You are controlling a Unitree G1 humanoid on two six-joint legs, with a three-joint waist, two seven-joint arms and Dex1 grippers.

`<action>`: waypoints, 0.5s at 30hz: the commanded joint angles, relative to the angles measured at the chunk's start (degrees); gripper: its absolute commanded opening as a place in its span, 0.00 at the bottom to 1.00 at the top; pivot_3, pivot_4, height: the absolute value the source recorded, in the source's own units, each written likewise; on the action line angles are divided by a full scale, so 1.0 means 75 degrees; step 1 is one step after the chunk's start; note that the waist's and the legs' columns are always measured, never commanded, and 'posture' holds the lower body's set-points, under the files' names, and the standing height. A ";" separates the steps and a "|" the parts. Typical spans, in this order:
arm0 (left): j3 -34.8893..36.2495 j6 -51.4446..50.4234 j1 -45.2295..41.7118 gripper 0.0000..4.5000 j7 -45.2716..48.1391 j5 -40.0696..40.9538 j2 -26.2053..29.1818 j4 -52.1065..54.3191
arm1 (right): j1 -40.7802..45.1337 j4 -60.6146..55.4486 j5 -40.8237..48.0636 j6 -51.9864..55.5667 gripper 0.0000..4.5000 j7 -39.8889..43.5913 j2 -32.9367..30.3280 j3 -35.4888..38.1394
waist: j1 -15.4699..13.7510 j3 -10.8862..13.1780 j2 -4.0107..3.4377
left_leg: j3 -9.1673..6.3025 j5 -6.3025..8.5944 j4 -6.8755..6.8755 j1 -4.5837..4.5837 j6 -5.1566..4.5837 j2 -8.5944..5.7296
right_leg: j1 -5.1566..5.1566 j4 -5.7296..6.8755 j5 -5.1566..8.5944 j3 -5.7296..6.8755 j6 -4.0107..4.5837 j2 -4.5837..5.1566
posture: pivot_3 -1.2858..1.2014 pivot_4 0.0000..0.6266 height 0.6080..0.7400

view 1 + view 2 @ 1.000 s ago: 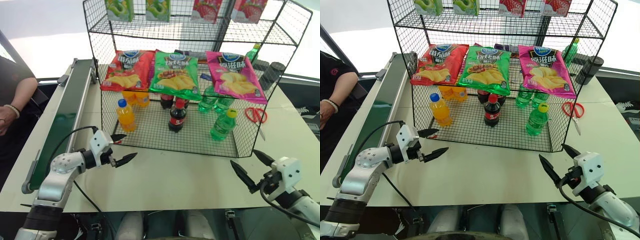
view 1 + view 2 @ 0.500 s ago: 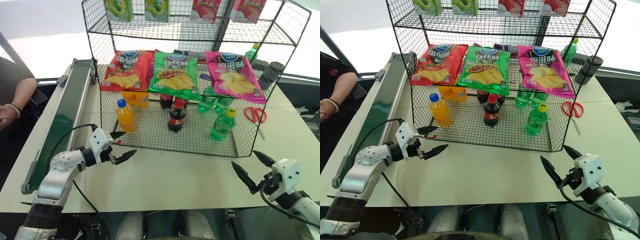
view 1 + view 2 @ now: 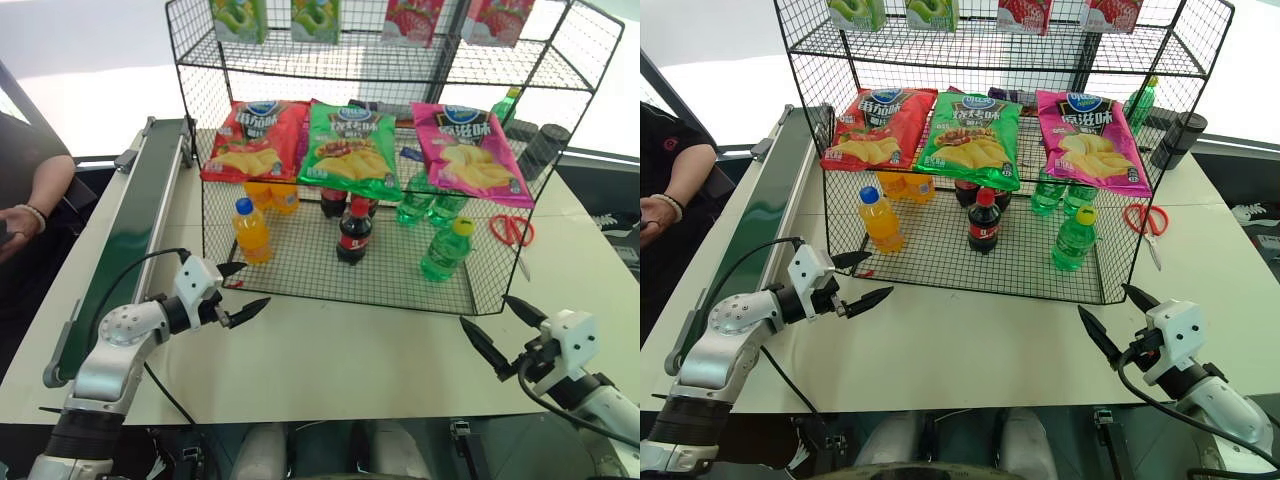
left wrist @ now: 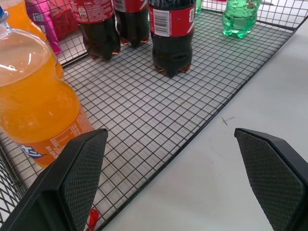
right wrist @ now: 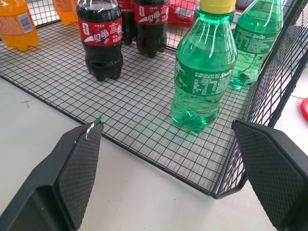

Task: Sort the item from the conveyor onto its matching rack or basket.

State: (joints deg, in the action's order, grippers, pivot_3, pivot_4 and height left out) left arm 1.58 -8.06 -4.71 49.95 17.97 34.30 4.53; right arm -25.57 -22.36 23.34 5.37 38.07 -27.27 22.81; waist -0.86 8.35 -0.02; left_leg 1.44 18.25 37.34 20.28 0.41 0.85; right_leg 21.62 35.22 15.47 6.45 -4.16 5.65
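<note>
Hardly stirred since a second ago: left gripper (image 3: 255, 284) and right gripper (image 3: 484, 310) in the same spots on the near side of the basket (image 3: 340, 298). Noted only a small lift, toward 12 o'clock, of the person's hand (image 3: 20, 218) at the 9 o'clock edge of the head view.

Left gripper: fingers spread wide, pinching nothing, hovering over the table (image 3: 350, 350) just off the basket's 7 o'clock corner, tips aimed toward 3 o'clock. In its wrist view, looking at the orange bottle (image 4: 36, 101) just inside the mesh wall and a cola bottle (image 4: 171, 33) farther in.

Right gripper: fingers likewise spread, empty, over the table off the basket's 5 o'clock corner, tips aimed toward 10 o'clock.

Green bottle (image 3: 446, 250): standing upright on the basket floor, yellow cap on, at about 4 o'clock from the basket's middle, near the side wall. Two more green bottles behind it toward 12 o'clock, partly under the crisp bags (image 3: 350, 150). Seen between the right fingers in the wrist view, apart from both of them.

Conveyor (image 3: 130, 225): running along the 9 o'clock side of the table, with nothing on the visible belt.

Scissors (image 3: 512, 228): lying on the table outside the basket at 3 o'clock.
</note>
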 commanded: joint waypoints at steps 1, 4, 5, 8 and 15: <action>0.0268 0.0140 -0.0009 1.00 -0.0003 0.0040 0.0099 0.0105 | -0.0023 -0.0260 0.0069 -0.0041 0.99 0.0002 -0.0058 0.0063 | -0.0001 0.0000 0.0000 | 0.0000 0.0000 0.0000 0.0000 0.0000 0.0000 | 0.0000 0.0000 0.0000 0.0000 0.0000 0.0000 | 0.52 0.24 0.94; 0.0292 0.0156 -0.0016 1.00 0.0011 0.0052 0.0112 0.0076 | -0.0039 -0.0265 0.0069 -0.0043 0.99 0.0000 -0.0055 0.0074 | -0.0001 0.0000 0.0000 | 0.0000 0.0000 0.0000 0.0000 0.0000 0.0000 | 0.0000 0.0000 0.0000 0.0000 0.0000 0.0000 | 0.52 0.24 0.94; 0.0310 0.0139 -0.0022 1.00 -0.0004 0.0068 0.0104 0.0080 | -0.0044 -0.0260 0.0072 -0.0048 0.99 0.0004 -0.0058 0.0081 | 0.0000 0.0000 0.0000 | 0.0000 0.0000 0.0000 0.0000 0.0000 0.0000 | 0.0000 0.0000 0.0000 0.0000 0.0000 0.0000 | 0.52 0.24 0.94; 0.0355 0.0121 -0.0060 1.00 -0.0028 0.0100 0.0084 0.0056 | -0.0036 -0.0256 0.0060 -0.0051 0.99 -0.0007 -0.0055 0.0063 | 0.0001 0.0000 0.0000 | 0.0000 0.0000 0.0000 0.0000 0.0000 0.0000 | 0.0000 0.0000 0.0000 0.0000 0.0000 0.0000 | 0.52 0.24 0.94; 0.0476 0.0126 -0.0144 1.00 -0.0051 0.0158 -0.0007 0.0046 | -0.0016 -0.0322 0.0061 0.0016 0.99 -0.0043 -0.0066 0.0045 | -0.0002 0.0000 0.0000 | 0.0000 0.0000 0.0001 0.0000 0.0000 0.0000 | -0.0001 0.0000 0.0000 0.0000 0.0000 -0.0001 | 0.52 0.24 0.94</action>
State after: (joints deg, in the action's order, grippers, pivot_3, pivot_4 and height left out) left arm 3.28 -7.95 -4.93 49.82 18.14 34.25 4.45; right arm -25.84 -22.44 23.34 5.75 37.99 -27.27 22.79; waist -0.87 8.35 -0.02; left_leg 1.44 18.25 37.35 20.28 0.41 0.85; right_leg 21.61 35.22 15.47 6.45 -4.16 5.65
